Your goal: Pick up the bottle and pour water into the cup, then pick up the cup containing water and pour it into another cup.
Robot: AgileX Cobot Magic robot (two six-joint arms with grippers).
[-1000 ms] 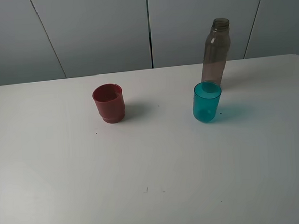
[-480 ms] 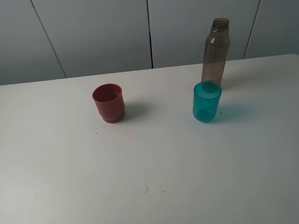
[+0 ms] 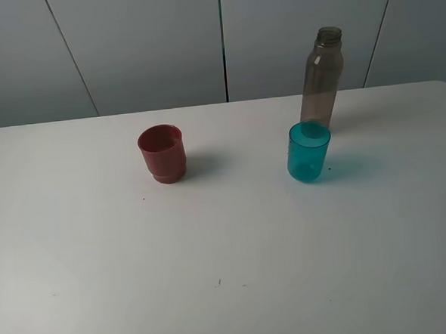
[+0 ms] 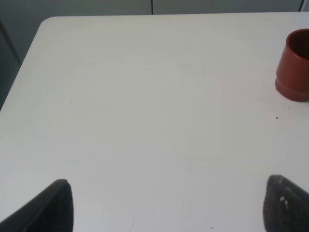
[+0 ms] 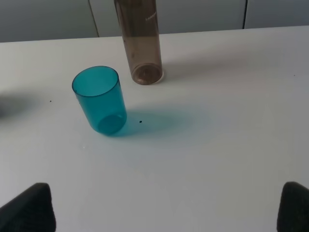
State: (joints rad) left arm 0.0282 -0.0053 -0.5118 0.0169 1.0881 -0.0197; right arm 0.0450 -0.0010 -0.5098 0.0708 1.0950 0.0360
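Bottle [image 3: 322, 79] upright just behind teal cup [image 3: 308, 152], red cup [image 3: 162, 153] well apart

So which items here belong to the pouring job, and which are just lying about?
Belong to the job:
- bottle, uncapped, upright
- teal cup, in front of the bottle
- red cup, standing apart

Just lying about:
- nothing; only the bare white table

A white table [image 3: 229, 272] fills most of the frame. On it stand a red cup [image 3: 162, 153] at centre left, a teal cup [image 3: 308, 152] at centre right, and a tall smoky bottle [image 3: 321, 78] just behind the teal cup.
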